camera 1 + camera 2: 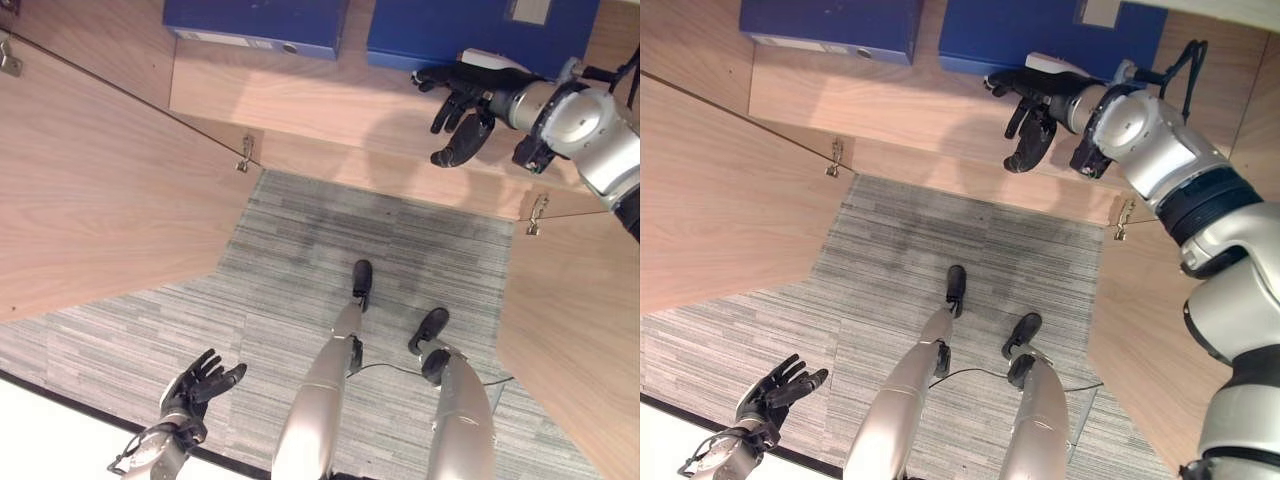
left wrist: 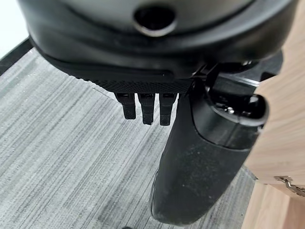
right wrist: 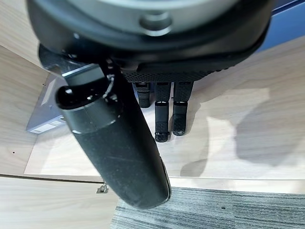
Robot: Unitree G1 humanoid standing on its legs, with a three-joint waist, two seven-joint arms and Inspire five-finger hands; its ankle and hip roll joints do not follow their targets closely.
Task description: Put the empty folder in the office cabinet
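cabinet shelf (image 1: 300, 90) | blue folder (image 1: 470, 35) lying flat | right robot hand (image 1: 460, 100) relaxed, empty

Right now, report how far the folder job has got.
Looks mostly done: two blue folders, one on the left and one on the right, lie on the cabinet shelf, both doors open. In hand: nothing; the right hand hovers open over the shelf just beside the right folder, and the left hand hangs open low over the carpet. Left: probably just drawing the right arm back.
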